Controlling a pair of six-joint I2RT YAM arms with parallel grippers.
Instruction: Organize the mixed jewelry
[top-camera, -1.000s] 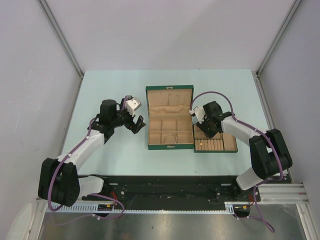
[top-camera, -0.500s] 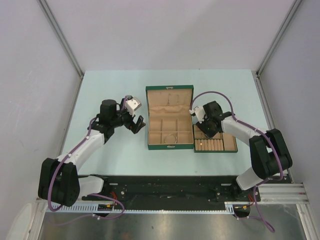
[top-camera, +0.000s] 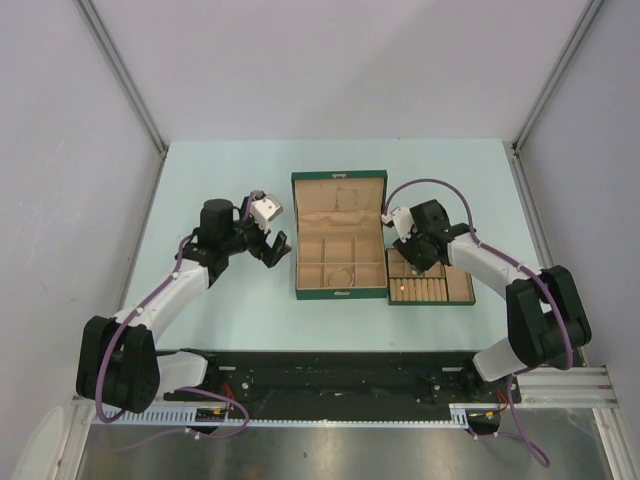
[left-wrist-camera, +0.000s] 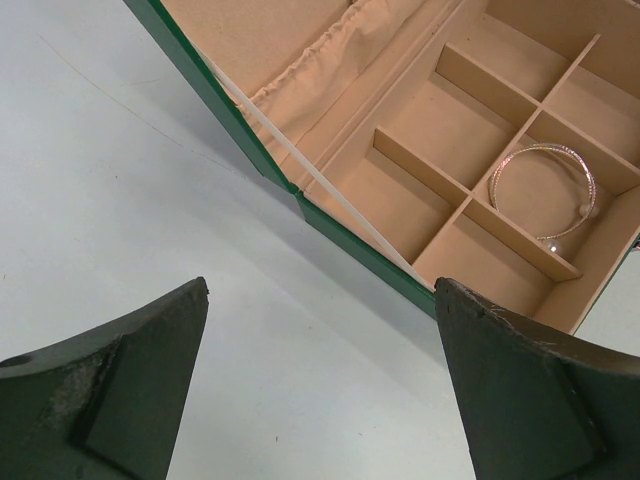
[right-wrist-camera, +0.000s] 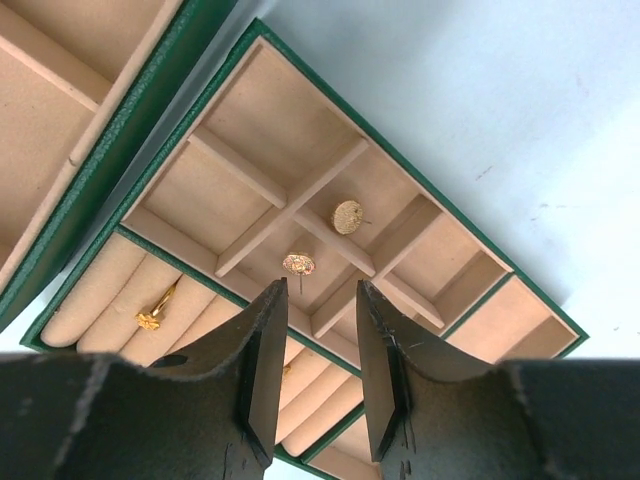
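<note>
A thin silvery loop with a pale bead lies in a middle compartment of the open green box; it also shows in the top view. My left gripper is open and empty over bare table left of the box. My right gripper is slightly open and empty, just above the green tray. Two small round studs lie in tray compartments. A gold ring sits in the tan rolls. The long chain necklace hangs inside the open box lid.
The tray lies flush against the box's right side. The box lid lies open toward the back. The pale table top extends to the left and back, with grey walls at the left, right and back.
My right gripper has risen slightly over the tray. The left arm has not moved.
</note>
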